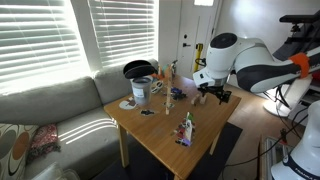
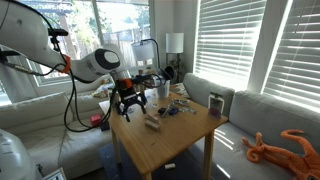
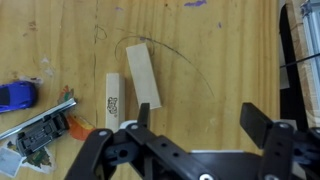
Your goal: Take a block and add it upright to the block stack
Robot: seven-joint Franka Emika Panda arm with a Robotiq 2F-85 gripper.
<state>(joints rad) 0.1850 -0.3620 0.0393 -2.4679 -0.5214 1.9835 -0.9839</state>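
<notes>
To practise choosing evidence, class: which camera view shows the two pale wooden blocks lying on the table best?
The wrist view: the two pale wooden blocks lie side by side in mid-frame, close up, one bearing print. Both exterior views are too distant; at best they appear as a small pale shape on the tabletop.

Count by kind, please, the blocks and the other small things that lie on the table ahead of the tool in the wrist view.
Pale wooden blocks, lying flat side by side: 2
Blue toy car: 1
Dark toy car, overturned: 1
Thin silver bar: 1
Flat colourful paper cut-outs: a few
Total: more than 5
</notes>
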